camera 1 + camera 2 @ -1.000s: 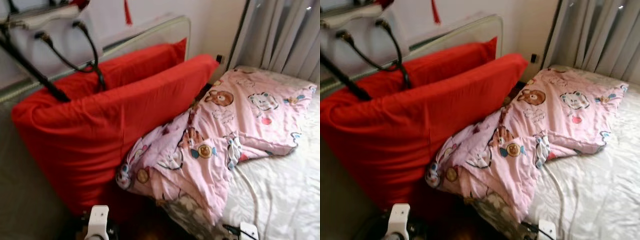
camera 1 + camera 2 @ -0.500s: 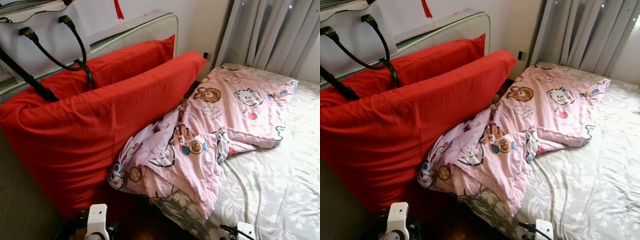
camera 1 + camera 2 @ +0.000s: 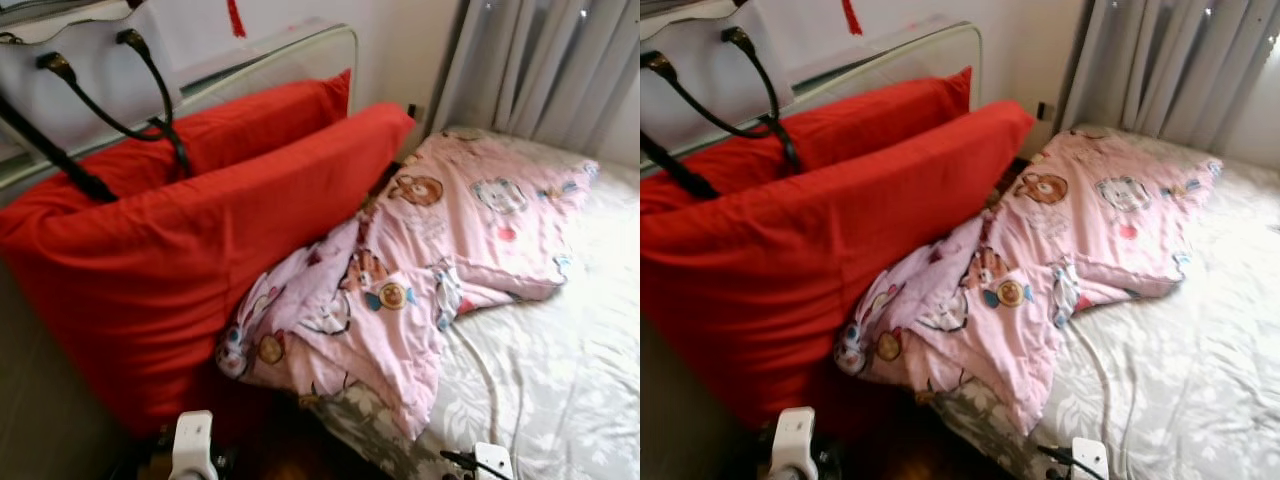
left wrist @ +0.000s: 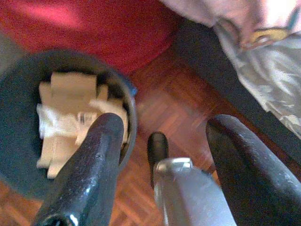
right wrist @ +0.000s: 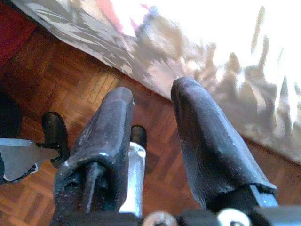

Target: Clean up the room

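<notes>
A crumpled pink cartoon quilt (image 3: 430, 260) lies across the bed (image 3: 560, 390), one corner hanging over the near edge. One big red cushion (image 3: 200, 240), folded double, stands on edge against the headboard (image 3: 280, 62). My left gripper (image 4: 167, 125) hangs low and open with nothing in it. It is above parquet floor and beside a dark round bin (image 4: 16, 103) that holds crumpled paper and cardboard (image 4: 70, 108). My right gripper (image 5: 151, 92) is also open and holds nothing. It hangs over the floor by the bed's side.
A white handbag (image 3: 90, 90) with black handles stands behind the red cushion at the upper left. Grey curtains (image 3: 540, 70) hang behind the bed. A wall socket (image 3: 411, 111) sits beside the headboard. Dark parquet (image 5: 70, 80) runs between bed and cushion.
The whole picture has shifted slightly and turned blurrier, so the camera moved. Quilt, cushion, bag and both arms stand as before.
</notes>
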You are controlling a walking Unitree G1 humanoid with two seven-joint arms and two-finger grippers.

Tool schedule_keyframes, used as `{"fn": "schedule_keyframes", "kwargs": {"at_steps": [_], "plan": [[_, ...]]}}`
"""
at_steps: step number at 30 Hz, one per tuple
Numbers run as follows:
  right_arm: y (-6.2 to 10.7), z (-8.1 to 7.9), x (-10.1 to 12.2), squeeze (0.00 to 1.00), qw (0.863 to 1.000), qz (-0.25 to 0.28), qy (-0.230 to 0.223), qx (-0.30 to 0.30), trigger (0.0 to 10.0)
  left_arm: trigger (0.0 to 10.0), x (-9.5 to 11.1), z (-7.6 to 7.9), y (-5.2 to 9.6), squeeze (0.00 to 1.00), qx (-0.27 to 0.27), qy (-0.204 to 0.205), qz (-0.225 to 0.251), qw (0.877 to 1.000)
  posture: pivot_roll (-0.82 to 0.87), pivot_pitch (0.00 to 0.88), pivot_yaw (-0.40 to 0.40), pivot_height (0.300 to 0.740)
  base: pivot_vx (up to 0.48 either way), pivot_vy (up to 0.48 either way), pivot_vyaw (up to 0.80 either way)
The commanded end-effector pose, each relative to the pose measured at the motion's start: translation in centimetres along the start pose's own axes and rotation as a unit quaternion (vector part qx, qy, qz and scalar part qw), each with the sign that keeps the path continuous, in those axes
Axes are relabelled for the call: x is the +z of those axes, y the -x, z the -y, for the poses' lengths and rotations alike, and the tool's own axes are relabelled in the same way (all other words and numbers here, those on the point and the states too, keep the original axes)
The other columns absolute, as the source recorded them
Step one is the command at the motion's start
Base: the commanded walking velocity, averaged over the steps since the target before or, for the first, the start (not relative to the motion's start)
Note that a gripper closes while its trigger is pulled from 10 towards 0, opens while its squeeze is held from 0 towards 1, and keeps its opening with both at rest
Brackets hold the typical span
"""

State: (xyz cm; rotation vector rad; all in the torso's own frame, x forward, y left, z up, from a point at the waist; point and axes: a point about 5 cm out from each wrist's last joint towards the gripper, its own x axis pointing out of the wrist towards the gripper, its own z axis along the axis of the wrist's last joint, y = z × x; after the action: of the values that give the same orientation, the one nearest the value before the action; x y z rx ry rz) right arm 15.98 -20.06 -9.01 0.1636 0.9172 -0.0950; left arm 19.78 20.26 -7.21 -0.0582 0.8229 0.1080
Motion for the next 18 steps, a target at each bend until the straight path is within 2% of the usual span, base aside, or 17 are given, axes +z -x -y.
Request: {"fn": "schedule_keyframes", "kwargs": {"at_steps": [1, 18], "plan": [[0.12, 0.15, -0.39, 0.00, 1.000, -0.004, -0.005, -0.003, 10.0, 10.0, -0.20, -0.01, 0.01, 0.00, 0.005, 0.013, -0.006, 1.000, -0.02, 0.000, -0.045, 0.740, 0.000, 0.000, 0.00], [0.12, 0.20, -0.27, 0.00, 1.000, 0.002, -0.012, -0.005, 10.0, 10.0, 0.41, 0.25, -0.13, 0.00, 0.001, 0.009, 0.006, 1.000, -0.03, 0.000, -0.045, 0.740, 0.000, 0.000, 0.00]]}}
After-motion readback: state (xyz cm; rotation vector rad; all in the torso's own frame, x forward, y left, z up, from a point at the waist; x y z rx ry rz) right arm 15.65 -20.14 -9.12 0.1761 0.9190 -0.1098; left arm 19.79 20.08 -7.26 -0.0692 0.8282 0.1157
